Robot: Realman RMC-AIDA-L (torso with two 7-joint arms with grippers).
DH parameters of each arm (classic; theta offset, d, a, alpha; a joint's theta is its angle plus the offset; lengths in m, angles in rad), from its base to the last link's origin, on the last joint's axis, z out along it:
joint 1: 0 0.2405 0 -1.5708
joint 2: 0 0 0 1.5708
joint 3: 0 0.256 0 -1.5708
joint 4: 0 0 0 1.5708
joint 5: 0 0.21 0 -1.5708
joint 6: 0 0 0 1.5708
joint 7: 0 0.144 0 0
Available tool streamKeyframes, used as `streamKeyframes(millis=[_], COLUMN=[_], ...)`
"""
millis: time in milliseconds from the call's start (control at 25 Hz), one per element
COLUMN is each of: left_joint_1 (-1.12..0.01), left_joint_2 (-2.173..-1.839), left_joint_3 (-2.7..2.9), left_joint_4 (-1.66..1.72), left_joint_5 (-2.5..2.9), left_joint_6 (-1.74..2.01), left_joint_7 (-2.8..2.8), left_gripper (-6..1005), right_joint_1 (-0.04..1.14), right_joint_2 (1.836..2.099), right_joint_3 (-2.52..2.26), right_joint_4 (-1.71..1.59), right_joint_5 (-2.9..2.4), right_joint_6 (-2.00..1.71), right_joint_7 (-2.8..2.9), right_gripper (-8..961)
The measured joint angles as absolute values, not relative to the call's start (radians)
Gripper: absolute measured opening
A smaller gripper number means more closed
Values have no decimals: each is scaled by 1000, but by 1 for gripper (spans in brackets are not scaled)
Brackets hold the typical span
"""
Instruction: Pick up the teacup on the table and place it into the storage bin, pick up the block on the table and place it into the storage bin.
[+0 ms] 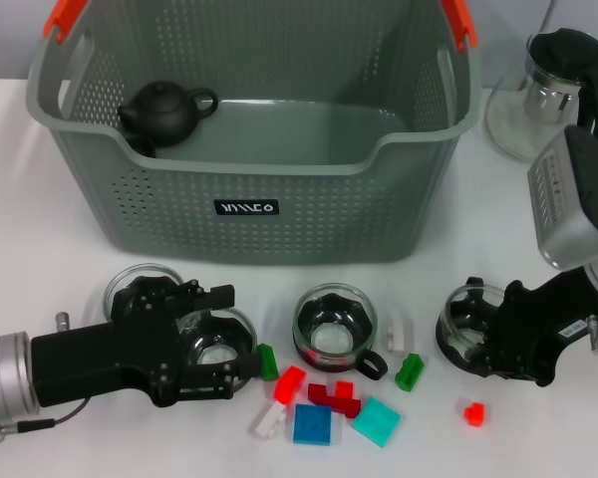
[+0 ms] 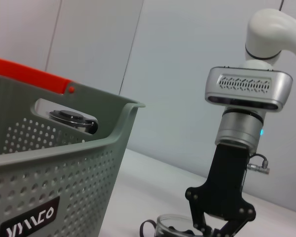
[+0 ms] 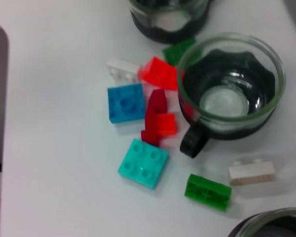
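The left gripper (image 1: 214, 344) hangs above the bench (image 1: 40, 239), fingers apart over a cup (image 1: 215, 344). The right gripper's (image 1: 478, 334) fingers pinch another cup's wall; the bin (image 1: 249, 214) stands beyond both.

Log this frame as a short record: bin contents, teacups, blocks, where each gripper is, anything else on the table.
bin: storage bin at the back of the table, holds a black teapot
teacups: four glass cups on the table; middle teacup stands free, none in the bin
blocks: loose blocks in front of the middle cup, among them a blue block and a teal block
left gripper: low over the two left cups
right gripper: at the right-hand cup
other: glass pitcher at the back right
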State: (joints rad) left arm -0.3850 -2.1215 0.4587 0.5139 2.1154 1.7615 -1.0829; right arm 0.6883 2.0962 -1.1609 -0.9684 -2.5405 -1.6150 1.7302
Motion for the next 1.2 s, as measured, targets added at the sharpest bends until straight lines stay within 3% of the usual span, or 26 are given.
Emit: streamKeyframes(millis=[400,680,1000,1200], left_joint_1=[-382,-382,-386,-389], left_joint_2=[-2119,-2115,-2111,-2108], left_joint_3=[455,452,450,446], left_joint_4=[519,523,524,525], left_joint_5=[2120,2118,2115,2115], left_joint_6=[1766,1769,1768,1771], left_joint_7=[-1083,-1083,-1072,-1072], left_gripper=[933,934,934,934], right_joint_1=[678,734,893,932], right_joint_2=[2097,2094,2109,2108], right_joint_3=[-1076,-1101,-1063,-1061], right_joint_4=[-1194,-1388,-1425,-1388], right_joint_5=[-2465,-2330,-2266,-2311], right_joint_6=[-1914,-1988,-1858,-1608], right_joint_7=[1853,2022,2095,2155], right_gripper=[68,65,66,66])
